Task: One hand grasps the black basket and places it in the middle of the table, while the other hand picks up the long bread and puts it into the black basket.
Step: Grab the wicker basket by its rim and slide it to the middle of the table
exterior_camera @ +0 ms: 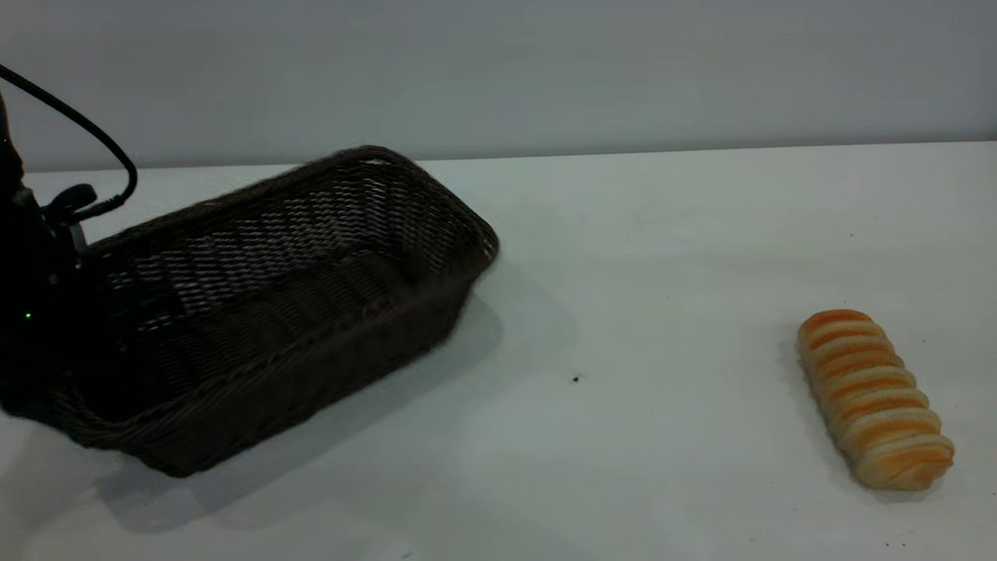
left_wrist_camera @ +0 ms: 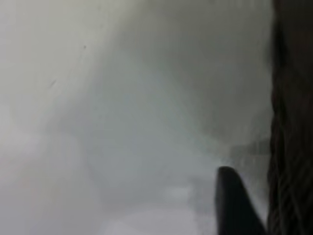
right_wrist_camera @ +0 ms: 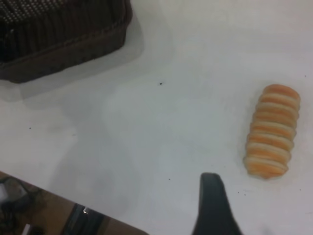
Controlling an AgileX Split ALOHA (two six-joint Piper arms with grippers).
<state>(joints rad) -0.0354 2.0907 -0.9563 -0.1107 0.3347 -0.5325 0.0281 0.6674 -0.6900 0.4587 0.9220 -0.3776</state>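
The black basket is at the table's left, set slantwise, flat on the table. My left gripper is a dark mass at the basket's left end, closing on the wall there. In the left wrist view one finger lies outside the woven wall and the other is hidden. The long bread lies by itself on the white table at the right. In the right wrist view my right gripper hovers open high above the table, with one finger showing and nothing held.
A small dark speck marks the table between basket and bread. A grey wall runs behind the table. The right wrist view shows the table's edge with dark clutter below it. A black cable loops above the left arm.
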